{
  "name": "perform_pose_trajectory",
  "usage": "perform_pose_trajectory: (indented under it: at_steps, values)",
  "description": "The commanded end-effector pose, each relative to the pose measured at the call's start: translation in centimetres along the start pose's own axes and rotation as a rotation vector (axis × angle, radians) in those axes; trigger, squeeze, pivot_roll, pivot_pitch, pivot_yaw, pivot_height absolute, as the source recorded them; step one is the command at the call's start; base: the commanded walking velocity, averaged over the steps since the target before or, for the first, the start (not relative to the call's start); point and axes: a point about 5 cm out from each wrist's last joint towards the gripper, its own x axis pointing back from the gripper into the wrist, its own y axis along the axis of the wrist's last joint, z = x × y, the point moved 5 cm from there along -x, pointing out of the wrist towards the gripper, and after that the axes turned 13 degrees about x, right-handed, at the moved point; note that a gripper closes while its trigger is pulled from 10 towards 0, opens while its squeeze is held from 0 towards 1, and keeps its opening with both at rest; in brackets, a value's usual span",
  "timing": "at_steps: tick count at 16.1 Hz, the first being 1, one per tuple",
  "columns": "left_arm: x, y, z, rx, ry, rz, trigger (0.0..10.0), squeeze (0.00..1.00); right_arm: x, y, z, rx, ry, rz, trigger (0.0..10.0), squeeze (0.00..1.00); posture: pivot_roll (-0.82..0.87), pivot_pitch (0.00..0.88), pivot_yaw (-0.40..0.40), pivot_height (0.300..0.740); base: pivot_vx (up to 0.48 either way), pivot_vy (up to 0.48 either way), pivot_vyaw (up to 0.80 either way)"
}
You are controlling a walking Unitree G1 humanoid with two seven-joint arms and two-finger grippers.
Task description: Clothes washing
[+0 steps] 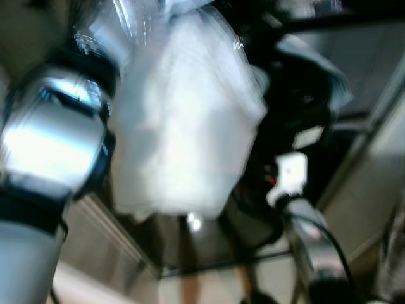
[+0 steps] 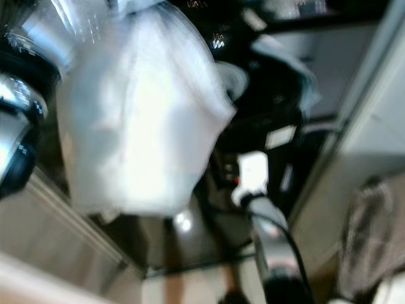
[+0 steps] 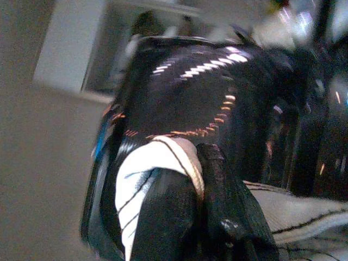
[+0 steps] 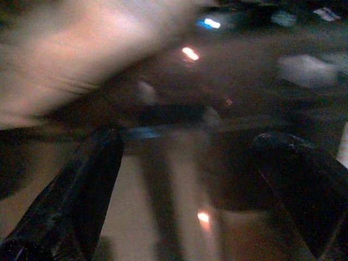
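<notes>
The left tool (image 3: pixel 198 217) is clamped on a white cloth (image 3: pixel 147 174) with thin dark stripes, held up in front of the dark washer (image 3: pixel 201 109). The right tool (image 4: pixel 190 190) has its fingers wide apart, holding nothing. The pictures are blurry.

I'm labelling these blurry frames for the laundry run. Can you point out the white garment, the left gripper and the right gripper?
white garment (image 1: pixel 183 126): left eye view, middle of the hanging cloth.
left gripper (image 3: pixel 198 190): left wrist view, between the fingertips shut on striped cloth.
right gripper (image 4: pixel 190 157): right wrist view, gap between the spread fingers.
</notes>
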Motion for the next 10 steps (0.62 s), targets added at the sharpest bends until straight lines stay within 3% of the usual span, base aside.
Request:
perform_pose_trajectory:
  at_steps: [1,3,4,5,6,8,10]
  values:
    - [0.6,-2.2,0.5,-0.031,0.024,0.066,0.0,0.00,0.1,0.2,0.1,-0.011,-0.008,0.006,10.0,0.00,-0.34,0.000,0.141,0.740,0.480,0.000,0.00]
    - [1.2,-4.7,-1.2,0.077,-0.038,0.176,0.0,0.00,0.5,0.0,0.2,-0.013,-0.011,0.018,10.0,0.00,-0.34,0.000,0.140,0.740,0.441,0.000,0.00]
    - [1.4,-5.3,-1.5,0.208,-0.031,0.207,10.0,0.00,0.6,0.0,0.3,-0.013,-0.010,0.020,10.0,0.00,-0.34,0.000,0.141,0.740,0.000,0.000,0.00]
    - [1.7,-6.3,-1.5,0.239,-0.016,0.254,10.0,0.10,0.7,0.1,0.4,-0.014,-0.010,0.026,10.0,0.00,-0.34,0.000,0.139,0.740,0.000,0.000,0.00]
    - [1.8,-6.5,-1.5,0.247,-0.014,0.261,10.0,1.00,0.7,0.1,0.4,-0.013,-0.010,0.027,10.0,0.00,-0.33,0.000,0.136,0.740,0.000,0.000,0.00]
    - [1.9,-6.6,-0.7,0.323,0.005,0.259,10.0,1.00,1.1,1.4,0.2,-0.006,-0.004,-0.011,10.0,0.00,-0.32,0.000,0.124,0.740,0.000,0.000,0.00]
    - [2.0,-6.8,-0.5,0.360,0.001,0.264,10.0,1.00,2.9,3.7,-0.5,0.038,-0.009,-0.084,10.0,0.00,-0.32,0.000,0.108,0.740,0.000,0.000,0.00]
